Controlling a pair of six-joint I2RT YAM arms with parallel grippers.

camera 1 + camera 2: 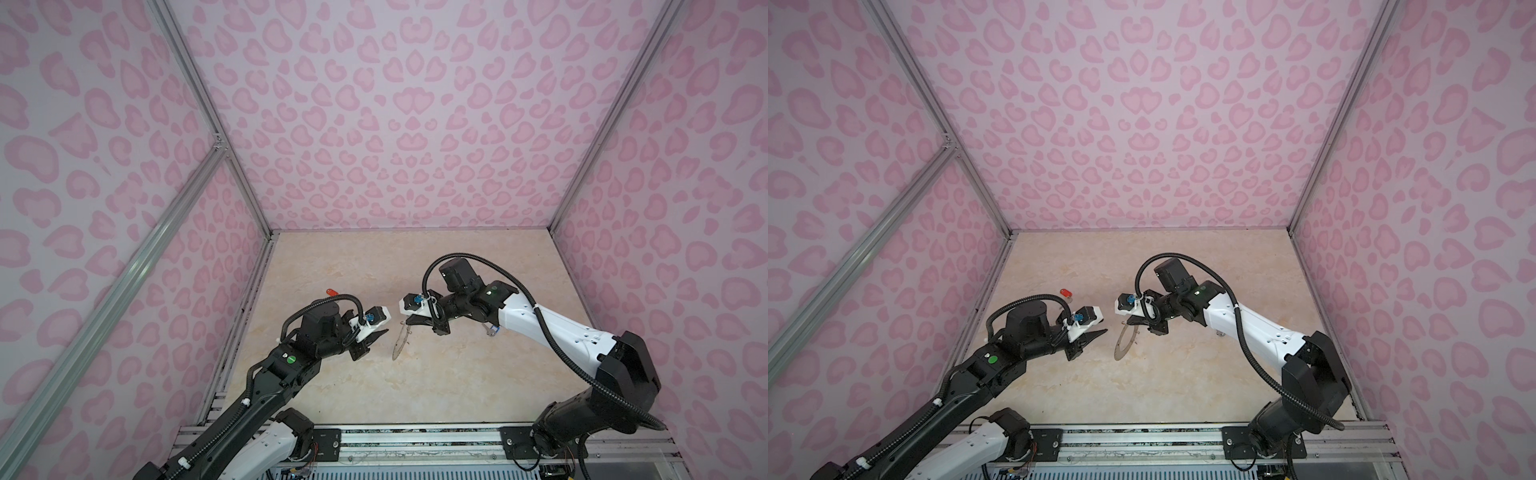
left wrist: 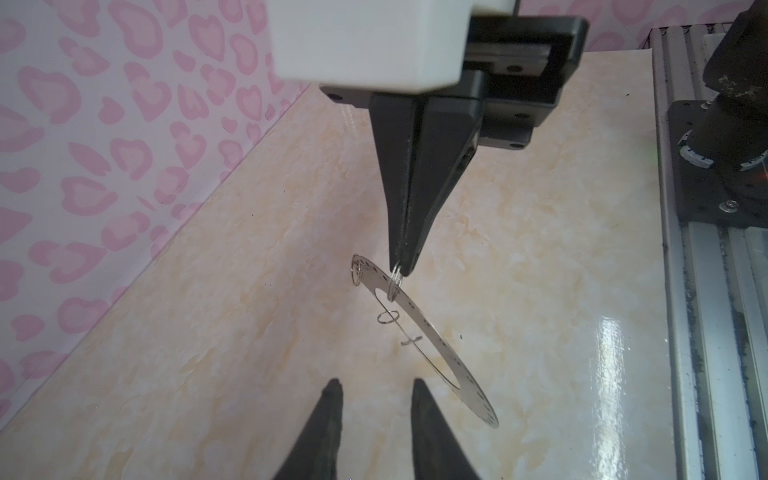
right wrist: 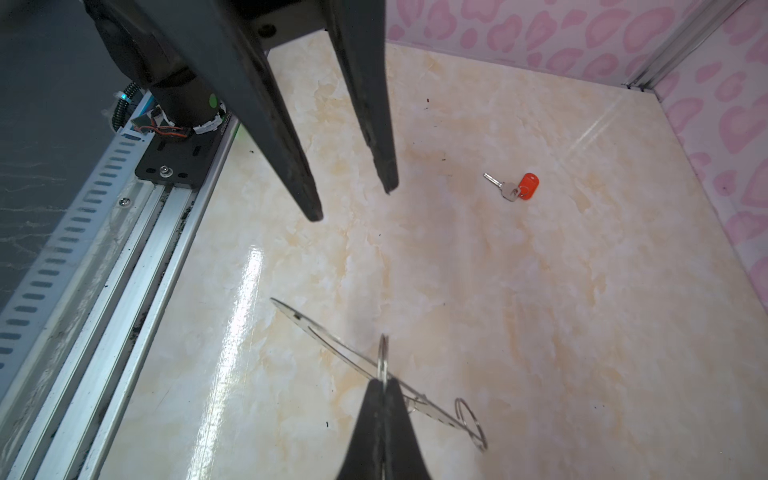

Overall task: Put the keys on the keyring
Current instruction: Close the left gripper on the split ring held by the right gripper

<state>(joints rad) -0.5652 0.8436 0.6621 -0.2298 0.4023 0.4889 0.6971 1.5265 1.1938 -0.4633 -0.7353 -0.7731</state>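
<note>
Over the marbled beige desk, a light, stiff, probably slippery flat grey metal keyring disc was hung tilted, pinched by one wire loop in the closed right gripper. The empty left gripper was spread nearby. The disc's rim was judged the best hold.

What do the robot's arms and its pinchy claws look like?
The left arm and right arm are black and white, each with a ribbed black cable and a round green dot. The left gripper and right gripper have dark, pointed, wedge-shaped fingers under a white block.
</note>
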